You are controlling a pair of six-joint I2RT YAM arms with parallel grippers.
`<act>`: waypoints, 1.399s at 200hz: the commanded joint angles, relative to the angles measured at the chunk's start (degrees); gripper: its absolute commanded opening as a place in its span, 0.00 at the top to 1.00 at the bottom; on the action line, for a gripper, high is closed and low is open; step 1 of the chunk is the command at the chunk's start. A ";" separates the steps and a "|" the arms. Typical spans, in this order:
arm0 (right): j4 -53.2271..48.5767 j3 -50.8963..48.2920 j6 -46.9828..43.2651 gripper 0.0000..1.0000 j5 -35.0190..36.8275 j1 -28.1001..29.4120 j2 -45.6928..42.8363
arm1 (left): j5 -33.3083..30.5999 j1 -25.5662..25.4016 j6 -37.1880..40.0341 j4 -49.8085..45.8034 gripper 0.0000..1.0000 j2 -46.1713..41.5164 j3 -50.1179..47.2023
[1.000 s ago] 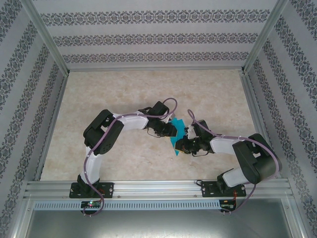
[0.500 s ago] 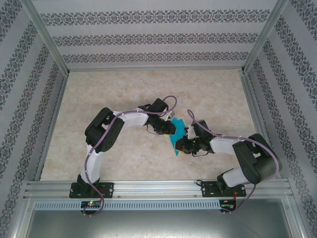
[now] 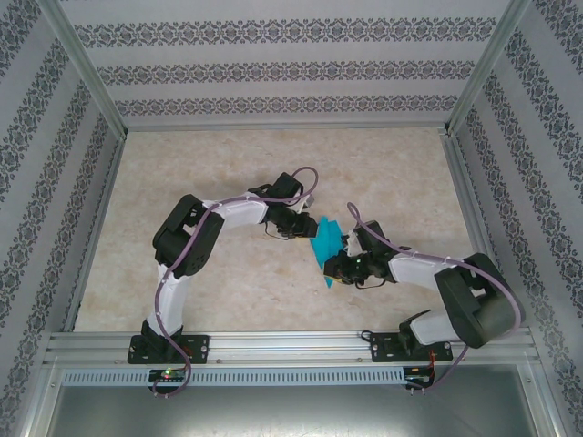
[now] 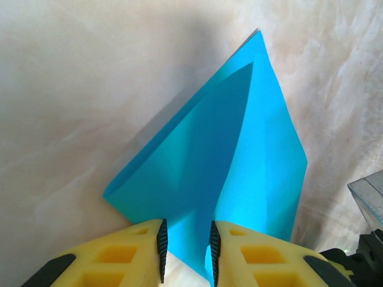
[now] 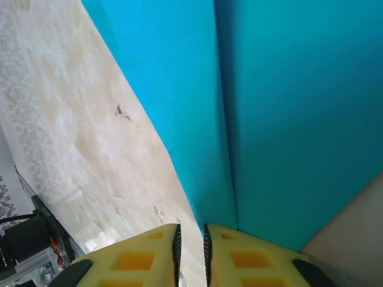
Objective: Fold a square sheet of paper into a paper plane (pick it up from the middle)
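Note:
The square sheet of paper (image 3: 325, 248) is turquoise and now folded into a long pointed plane shape with a centre crease. It lies on the table between the two arms. In the left wrist view the paper (image 4: 239, 149) points away from me. Its middle fold runs back between the fingers of my left gripper (image 4: 185, 230), which stand partly apart, with bare table showing beside the fold. My right gripper (image 5: 190, 230) is open by a narrow gap with only table between the pads. The paper (image 5: 287, 119) begins just past its right fingertip. From above, the left gripper (image 3: 305, 231) and right gripper (image 3: 336, 267) flank the paper.
The beige marbled table (image 3: 219, 173) is ringed by patterned walls and aluminium posts. A metal rail (image 3: 291, 344) carrying both arm bases runs along the near edge. Both forearms and their cables crowd the middle.
The right jaws have parted slightly beside the paper's edge. The left wrist has drawn back a little toward the far left. The paper lies a bit longer and flatter in the top view.

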 commanded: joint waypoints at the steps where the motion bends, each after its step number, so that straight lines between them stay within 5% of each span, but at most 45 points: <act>1: -4.99 2.18 0.55 0.76 0.70 -0.48 -3.68 | -0.14 0.33 0.41 -1.42 0.71 -4.14 0.02; 44: -10.32 6.54 -3.68 0.68 0.48 -5.15 -6.75 | -0.66 -0.52 0.23 -2.12 0.70 -7.91 -1.09; 104: -9.52 12.66 -9.24 0.61 -1.07 -8.88 2.14 | -1.43 -1.76 0.40 -2.65 0.69 -9.46 -2.98; 280: -6.14 19.96 -13.43 0.61 -6.97 -5.91 18.42 | -3.60 -1.91 0.23 -1.72 0.54 -14.30 -9.16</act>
